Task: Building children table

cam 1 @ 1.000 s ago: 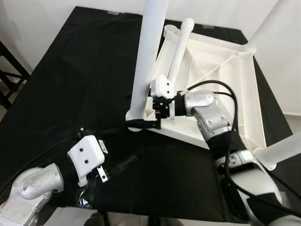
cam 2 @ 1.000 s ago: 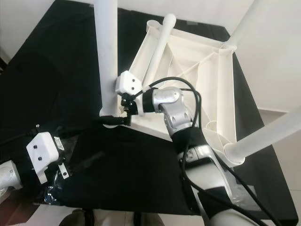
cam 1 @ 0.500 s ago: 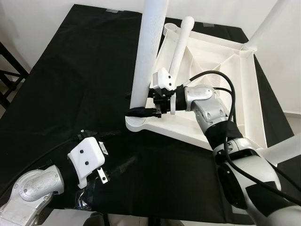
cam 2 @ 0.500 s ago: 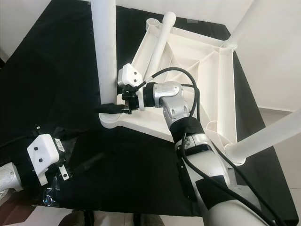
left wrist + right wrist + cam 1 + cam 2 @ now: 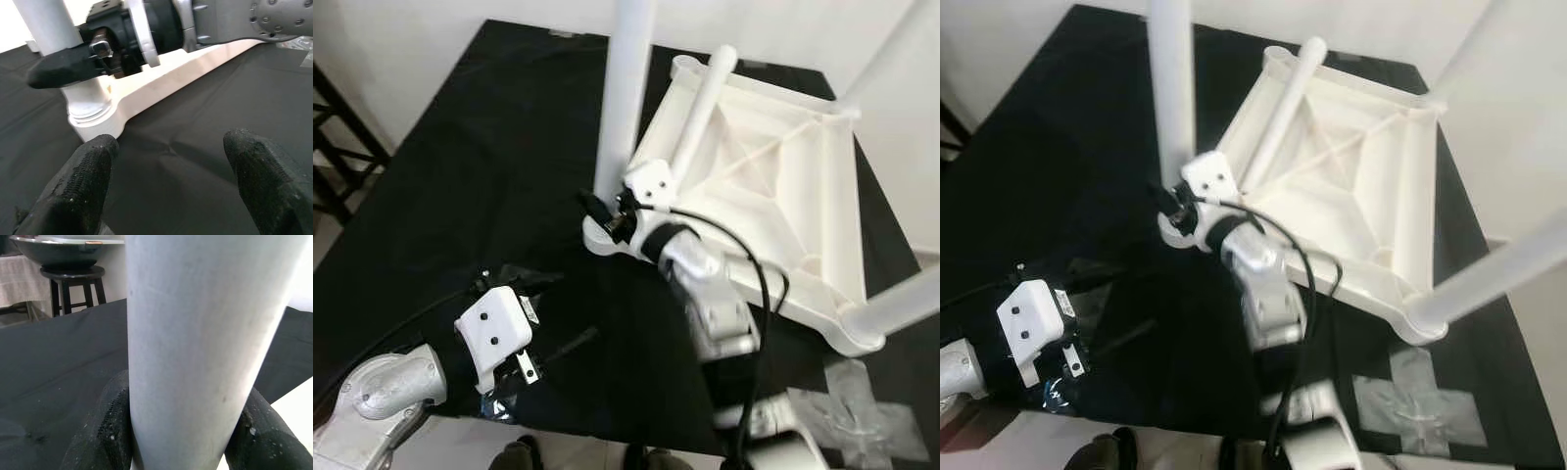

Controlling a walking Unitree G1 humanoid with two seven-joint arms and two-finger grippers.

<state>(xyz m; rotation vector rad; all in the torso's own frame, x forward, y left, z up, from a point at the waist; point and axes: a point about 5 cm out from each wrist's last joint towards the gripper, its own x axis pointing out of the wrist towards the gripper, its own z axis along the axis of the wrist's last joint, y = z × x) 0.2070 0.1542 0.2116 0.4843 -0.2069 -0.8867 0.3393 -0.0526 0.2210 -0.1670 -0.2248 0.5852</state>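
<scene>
— Where is the children's table [image 5: 773, 196]?
— Upside down on the black-covered counter [image 5: 480, 166], white legs pointing up.

— And the right tool [image 5: 603, 217]?
— At the near-left corner, its two black fingers [image 5: 105, 428] closed around the base of the upright leg [image 5: 625, 93], one on each side.

— The left tool [image 5: 166, 191]?
— Low over the cloth near the counter's front edge, fingers spread wide, gripping nothing, aimed at that same corner.

— Anything else?
— A loose leg [image 5: 703, 108] lies inside the upturned tabletop. Tape marks [image 5: 1410, 401] sit on the cloth at front right.
</scene>
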